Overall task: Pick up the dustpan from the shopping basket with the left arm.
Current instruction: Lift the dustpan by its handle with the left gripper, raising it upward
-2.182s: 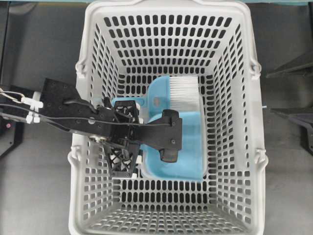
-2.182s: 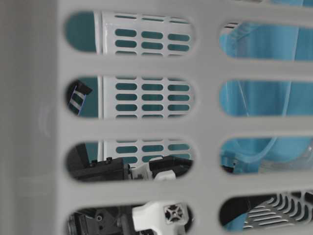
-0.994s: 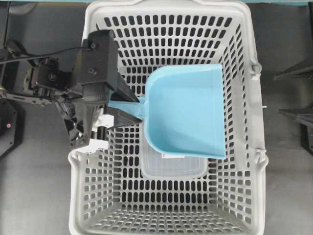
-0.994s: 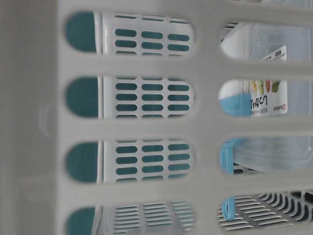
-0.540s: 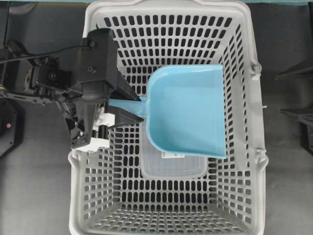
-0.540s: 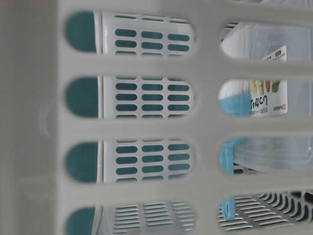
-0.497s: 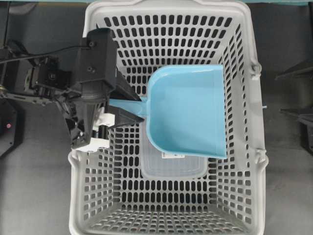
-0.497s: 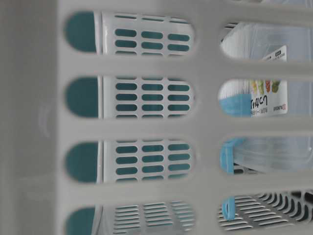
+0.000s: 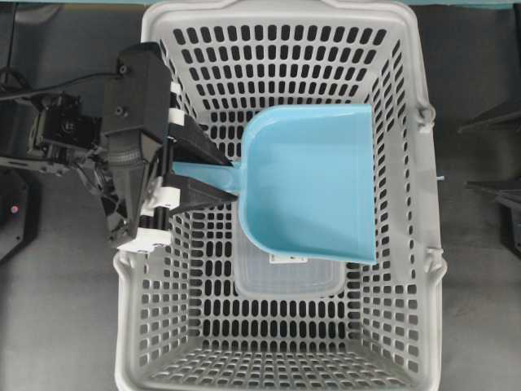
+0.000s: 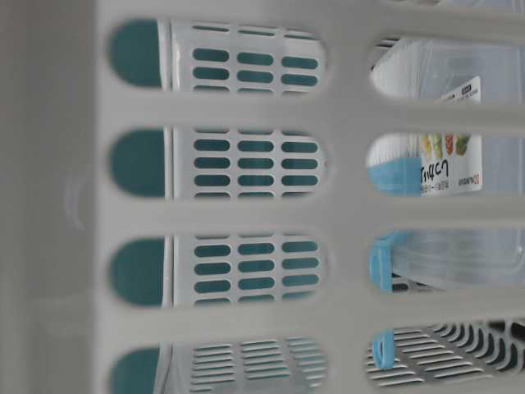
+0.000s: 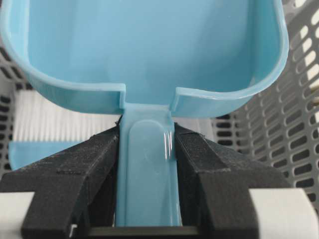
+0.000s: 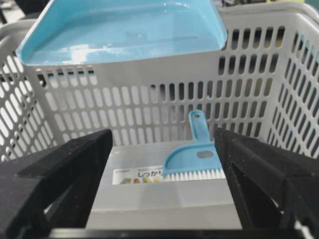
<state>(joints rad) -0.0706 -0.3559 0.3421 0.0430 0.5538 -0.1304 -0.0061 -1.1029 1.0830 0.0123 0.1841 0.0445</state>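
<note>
Since half a second ago, we see the left claw (image 9: 203,181) has drawn slightly toward the left edge of the overhead frame; the dustpan (image 9: 313,183) has barely moved. That claw grips the dustpan's handle, holding it raised over the basket (image 9: 423,244). The right claw (image 12: 162,189) is spread open, holding nothing. The clear box (image 12: 149,196) under the brush (image 12: 196,159) bears a Japanese label, too small to read.

1. A dark grey table surface (image 9: 65,326) fills the left and right edges of the overhead view, matte and evenly lit.
2. A thin teal strip (image 9: 81,2) runs along the top edge of that view.
3. The right claw's dark angular fingers (image 9: 488,118) sit at the right edge.
4. In the table-level view, a teal backdrop (image 10: 135,164) shows through slots at left, possibly a wall.
</note>
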